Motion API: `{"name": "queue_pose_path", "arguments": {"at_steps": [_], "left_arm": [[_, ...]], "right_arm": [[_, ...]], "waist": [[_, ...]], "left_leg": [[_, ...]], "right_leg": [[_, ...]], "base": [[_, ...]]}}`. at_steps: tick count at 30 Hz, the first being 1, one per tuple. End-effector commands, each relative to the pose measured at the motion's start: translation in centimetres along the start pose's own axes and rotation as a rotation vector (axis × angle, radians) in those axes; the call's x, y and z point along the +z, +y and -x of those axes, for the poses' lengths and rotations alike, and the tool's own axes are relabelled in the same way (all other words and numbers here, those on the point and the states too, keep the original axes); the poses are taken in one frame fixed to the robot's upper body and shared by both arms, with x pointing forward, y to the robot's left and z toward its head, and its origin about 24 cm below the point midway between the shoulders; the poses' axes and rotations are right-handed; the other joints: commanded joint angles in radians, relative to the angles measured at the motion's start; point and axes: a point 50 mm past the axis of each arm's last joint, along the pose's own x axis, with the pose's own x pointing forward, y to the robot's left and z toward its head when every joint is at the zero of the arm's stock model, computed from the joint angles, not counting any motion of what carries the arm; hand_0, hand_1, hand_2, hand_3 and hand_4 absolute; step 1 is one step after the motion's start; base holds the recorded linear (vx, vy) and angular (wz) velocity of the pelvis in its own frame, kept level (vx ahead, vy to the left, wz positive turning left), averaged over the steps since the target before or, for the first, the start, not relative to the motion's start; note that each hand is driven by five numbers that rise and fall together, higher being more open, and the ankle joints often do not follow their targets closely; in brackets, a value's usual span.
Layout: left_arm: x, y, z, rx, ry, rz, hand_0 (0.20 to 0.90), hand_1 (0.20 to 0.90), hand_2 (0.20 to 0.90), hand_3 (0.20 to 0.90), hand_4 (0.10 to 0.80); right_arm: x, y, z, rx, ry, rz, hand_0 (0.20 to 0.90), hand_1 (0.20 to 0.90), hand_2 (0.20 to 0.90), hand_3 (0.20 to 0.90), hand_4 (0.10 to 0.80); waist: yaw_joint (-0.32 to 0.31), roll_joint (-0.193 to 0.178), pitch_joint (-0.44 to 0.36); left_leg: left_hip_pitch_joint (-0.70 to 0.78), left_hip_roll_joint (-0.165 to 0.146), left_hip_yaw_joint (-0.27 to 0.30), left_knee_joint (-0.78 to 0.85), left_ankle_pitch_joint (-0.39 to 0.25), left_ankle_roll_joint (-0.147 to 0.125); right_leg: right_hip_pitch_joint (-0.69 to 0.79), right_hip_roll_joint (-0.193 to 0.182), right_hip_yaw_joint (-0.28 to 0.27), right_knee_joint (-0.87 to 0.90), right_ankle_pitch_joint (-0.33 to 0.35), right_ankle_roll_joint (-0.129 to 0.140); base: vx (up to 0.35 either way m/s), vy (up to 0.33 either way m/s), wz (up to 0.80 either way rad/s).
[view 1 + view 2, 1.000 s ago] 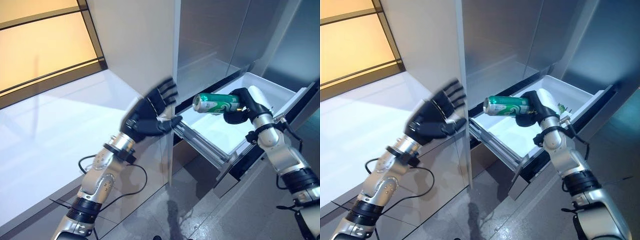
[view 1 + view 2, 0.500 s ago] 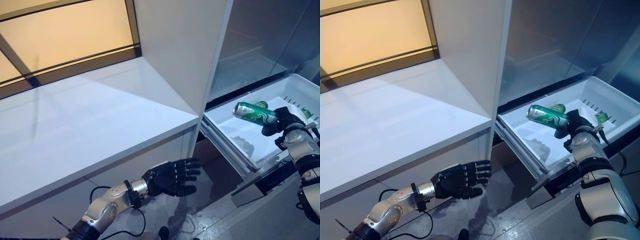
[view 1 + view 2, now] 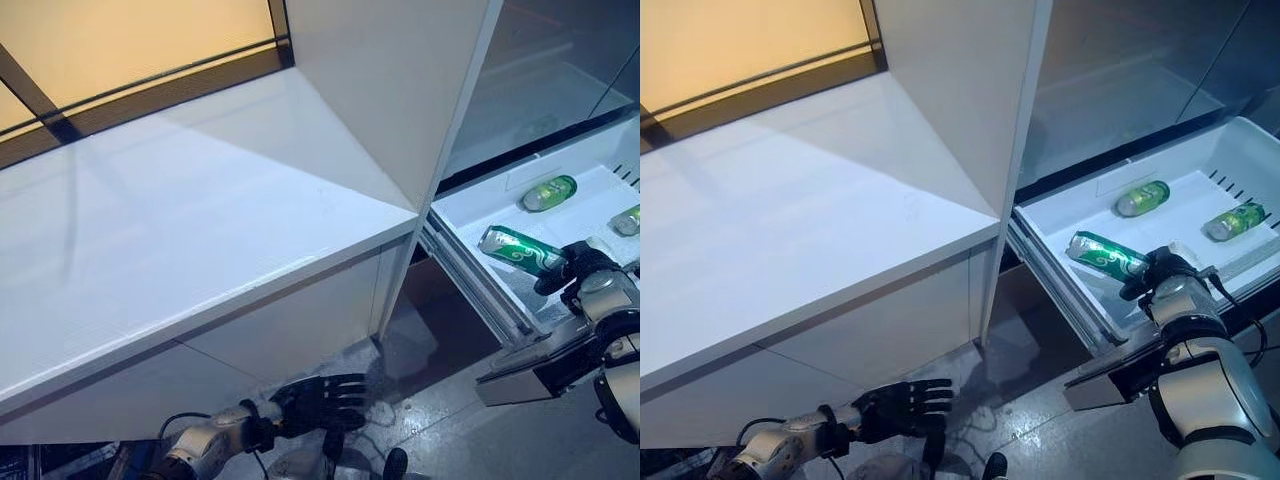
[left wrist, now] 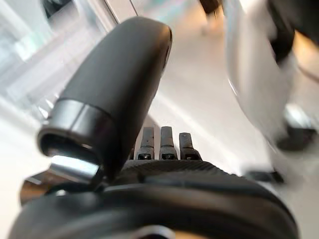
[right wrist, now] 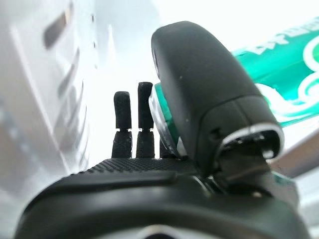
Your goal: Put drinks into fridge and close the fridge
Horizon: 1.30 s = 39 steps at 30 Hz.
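My right hand (image 3: 585, 272) is shut on a green can (image 3: 520, 250) and holds it tilted on its side just above the front part of the open white fridge drawer (image 3: 1060, 268). The can also shows in the right wrist view (image 5: 279, 87), pinched between thumb and fingers (image 5: 130, 124). Green bottles lie on the drawer's floor further back. My left hand (image 3: 315, 403) hangs low near the floor in front of the counter, open and empty, with its fingers (image 4: 162, 144) straight.
A white counter (image 3: 200, 220) runs along the left, with cabinet fronts below it. The fridge's white side wall (image 3: 400, 90) stands between the counter and the open grey fridge interior (image 3: 1120, 80). The drawer's grey front panel (image 3: 1110, 370) juts out over the floor.
The camera has tilted down and left. My left hand has dropped from beside the fridge wall to near the floor. My right hand has lowered the can towards the drawer.
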Motion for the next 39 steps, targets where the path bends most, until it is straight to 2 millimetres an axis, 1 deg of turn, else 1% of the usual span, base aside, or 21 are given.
{"name": "queue_pose_path", "arguments": {"at_steps": [1,2,5,6,12,13,17,22,23,24,25,28,31,34,36,39], "left_arm": [[-0.3,-0.1,0.2,0.043,-0.087,-0.053,0.900,0.900,0.900,0.900,0.800],[-1.1,0.9,0.5,0.101,-0.078,-0.045,0.900,0.900,0.900,0.900,0.800],[-1.9,2.3,1.1,0.201,-0.087,-0.037,0.900,0.900,0.900,0.900,0.800],[-2.2,3.1,1.4,0.255,-0.093,-0.013,0.900,0.900,0.900,0.900,0.800],[-2.3,4.4,1.7,0.377,-0.110,0.024,0.900,0.900,0.900,0.900,0.800],[-2.6,4.9,1.8,0.411,-0.092,0.026,0.900,0.900,0.900,0.900,0.800],[-3.3,5.6,2.2,0.460,-0.038,0.012,0.900,0.900,0.900,0.900,0.800],[-3.7,6.2,2.6,0.508,0.003,0.004,0.900,0.900,0.900,0.900,0.800],[-3.8,6.4,2.7,0.524,0.019,0.001,0.900,0.900,0.900,0.900,0.800],[-3.8,6.5,2.8,0.530,0.027,-0.003,0.900,0.900,0.900,0.900,0.800],[-3.9,6.6,2.9,0.535,0.034,-0.006,0.900,0.900,0.900,0.900,0.800],[-3.9,7.1,3.2,0.562,0.055,-0.012,0.900,0.900,0.900,0.900,0.800],[-3.9,7.6,3.5,0.585,0.082,-0.027,0.900,0.900,0.900,0.900,0.800],[-4.0,7.8,3.8,0.598,0.104,-0.042,0.900,0.900,0.900,0.900,0.800],[-4.1,7.9,3.9,0.605,0.111,-0.045,0.900,0.900,0.900,0.900,0.800],[-4.1,7.9,4.0,0.612,0.119,-0.049,0.900,0.900,0.900,0.900,0.800]], "right_arm": [[3.8,-8.4,1.6,-0.216,-0.106,-0.017,0.300,0.300,0.300,0.200,0.100],[3.8,-8.0,1.5,-0.204,-0.104,-0.008,0.300,0.300,0.300,0.200,0.100],[3.8,-7.4,1.4,-0.181,-0.105,-0.002,0.300,0.300,0.300,0.200,0.100],[3.7,-7.1,1.3,-0.168,-0.104,0.004,0.300,0.300,0.300,0.200,0.100],[4.0,-7.7,1.5,-0.179,-0.102,0.021,0.300,0.300,0.300,0.200,0.100],[4.3,-7.8,1.5,-0.182,-0.105,0.039,0.300,0.300,0.300,0.200,0.100],[4.7,-8.3,1.7,-0.179,-0.108,0.097,0.300,0.300,0.300,0.200,0.100],[4.6,-8.4,1.7,-0.161,-0.102,0.133,0.300,0.300,0.300,0.200,0.100],[4.5,-8.2,1.6,-0.142,-0.095,0.135,0.366,0.366,0.366,0.277,0.177],[4.4,-8.1,1.6,-0.133,-0.092,0.131,0.752,0.752,0.752,0.727,0.627],[4.3,-8.1,1.6,-0.130,-0.091,0.129,0.900,0.900,0.900,0.900,0.800],[4.7,-7.9,1.6,-0.125,-0.112,0.140,0.900,0.900,0.900,0.900,0.800],[6.1,-8.1,2.0,-0.176,-0.188,0.205,0.900,0.900,0.900,0.900,0.800],[7.7,-8.7,2.7,-0.235,-0.250,0.296,0.900,0.900,0.900,0.900,0.800],[8.2,-9.2,3.2,-0.261,-0.273,0.350,0.900,0.900,0.900,0.900,0.800],[9.0,-10.3,4.4,-0.297,-0.331,0.385,0.900,0.900,0.900,0.900,0.800]], "waist": [[0.023,-0.023,-0.038],[0.026,-0.023,-0.026],[0.029,-0.023,-0.007],[0.034,-0.022,0.005],[0.047,-0.017,0.043],[0.051,-0.015,0.056],[0.059,-0.014,0.075],[0.062,-0.012,0.087],[0.062,-0.013,0.090],[0.063,-0.013,0.091],[0.063,-0.013,0.092],[0.058,-0.015,0.095],[0.048,-0.022,0.090],[0.037,-0.031,0.081],[0.028,-0.039,0.071],[0.004,-0.056,0.042]], "left_leg": [[-0.068,-0.001,0.047,0.126,-0.091,-0.020],[-0.077,-0.002,0.044,0.131,-0.089,-0.020],[-0.093,-0.003,0.044,0.139,-0.087,-0.019],[-0.101,-0.003,0.041,0.145,-0.088,-0.018],[-0.157,-0.007,0.037,0.178,-0.089,-0.017],[-0.176,-0.009,0.036,0.191,-0.088,-0.015],[-0.205,-0.011,0.034,0.209,-0.085,-0.014],[-0.224,-0.012,0.037,0.219,-0.083,-0.012],[-0.229,-0.013,0.038,0.223,-0.083,-0.012],[-0.232,-0.012,0.039,0.224,-0.082,-0.012],[-0.233,-0.012,0.040,0.225,-0.082,-0.012],[-0.235,-0.011,0.047,0.226,-0.082,-0.014],[-0.226,-0.008,0.057,0.219,-0.084,-0.015],[-0.212,-0.005,0.066,0.208,-0.086,-0.016],[-0.199,-0.004,0.072,0.197,-0.087,-0.017],[-0.162,0.000,0.087,0.171,-0.093,-0.020]], "right_leg": [[-0.125,0.016,0.071,0.188,-0.065,-0.015],[-0.136,0.018,0.072,0.194,-0.065,-0.017],[-0.152,0.018,0.073,0.204,-0.065,-0.020],[-0.160,0.018,0.072,0.210,-0.065,-0.021],[-0.211,0.013,0.068,0.239,-0.065,-0.026],[-0.231,0.012,0.067,0.252,-0.063,-0.027],[-0.259,0.010,0.066,0.270,-0.059,-0.028],[-0.281,0.009,0.064,0.282,-0.057,-0.028],[-0.285,0.008,0.063,0.285,-0.056,-0.027],[-0.287,0.007,0.062,0.285,-0.055,-0.027],[-0.289,0.007,0.061,0.284,-0.054,-0.027],[-0.291,0.006,0.061,0.278,-0.048,-0.025],[-0.287,0.007,0.065,0.268,-0.041,-0.020],[-0.278,0.008,0.072,0.259,-0.040,-0.016],[-0.270,0.010,0.076,0.250,-0.039,-0.013],[-0.240,0.013,0.086,0.225,-0.038,-0.006]], "base": [[0.000,0.000,0.00],[0.000,0.000,0.00],[-0.013,-0.026,0.05],[-0.008,-0.020,0.20],[-0.074,-0.020,0.06],[-0.078,-0.025,0.01],[-0.056,-0.020,0.00],[-0.040,-0.012,-0.01],[-0.040,-0.022,0.01],[-0.041,-0.022,0.02],[-0.048,-0.016,0.01],[-0.051,-0.012,-0.01],[-0.039,-0.019,-0.05],[-0.027,-0.013,-0.14],[-0.021,-0.014,-0.10],[-0.013,-0.017,-0.12]]}}
